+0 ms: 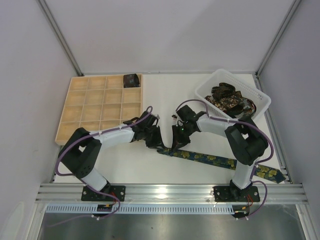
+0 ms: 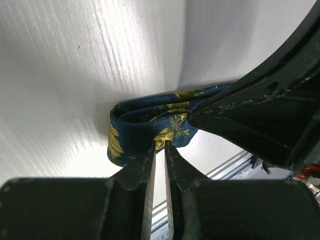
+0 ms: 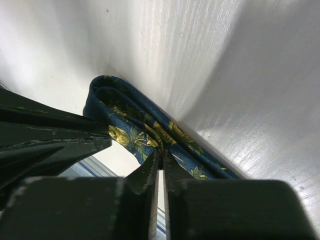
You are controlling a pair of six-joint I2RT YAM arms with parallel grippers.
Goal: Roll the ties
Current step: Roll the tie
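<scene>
A navy tie with yellow-green flowers [image 1: 220, 161] lies stretched along the table front, its left end folded into a small loop [image 2: 145, 117] that also shows in the right wrist view [image 3: 130, 120]. My left gripper [image 1: 154, 142] is shut on the loop's edge [image 2: 160, 144]. My right gripper [image 1: 176, 144] is shut on the folded tie just right of it [image 3: 160, 149]. The two grippers sit close together, facing each other. A rolled dark tie [image 1: 131, 80] sits in the tray's far right cell. Several dark-gold ties [image 1: 229, 98] fill the basket.
The pale wooden grid tray [image 1: 95, 107] lies at the back left. The white slotted basket [image 1: 260, 97] stands at the back right. The tie's wide end [image 1: 270, 173] lies by the right arm's base, near the aluminium front rail [image 1: 170, 191].
</scene>
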